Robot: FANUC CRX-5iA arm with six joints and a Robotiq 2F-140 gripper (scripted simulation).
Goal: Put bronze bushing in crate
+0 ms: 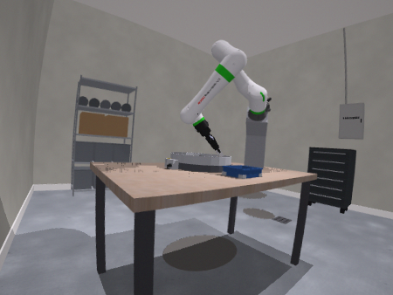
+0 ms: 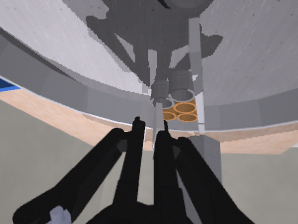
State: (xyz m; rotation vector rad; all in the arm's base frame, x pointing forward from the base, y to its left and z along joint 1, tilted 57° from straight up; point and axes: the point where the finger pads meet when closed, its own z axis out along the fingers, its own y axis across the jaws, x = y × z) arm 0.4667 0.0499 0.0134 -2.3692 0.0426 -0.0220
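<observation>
The grey turning table (image 1: 200,161) stands on the wooden table, with the blue crate (image 1: 243,170) just to its right. In the wrist view a cluster of bronze bushings (image 2: 182,111) sits near the rim of the turning table (image 2: 240,55), with grey bushings (image 2: 179,86) right behind them. My gripper (image 1: 217,148) hangs tilted a little above the turning table. In the wrist view its black fingers are slightly open with nothing between them, short of the bushings. A corner of the crate (image 2: 8,83) shows at the left edge.
A small grey block (image 1: 170,163) sits left of the turning table. The robot's grey pedestal (image 1: 255,141) stands behind the table. A shelf (image 1: 104,131) is at the back left, and a black cabinet (image 1: 332,176) at the right.
</observation>
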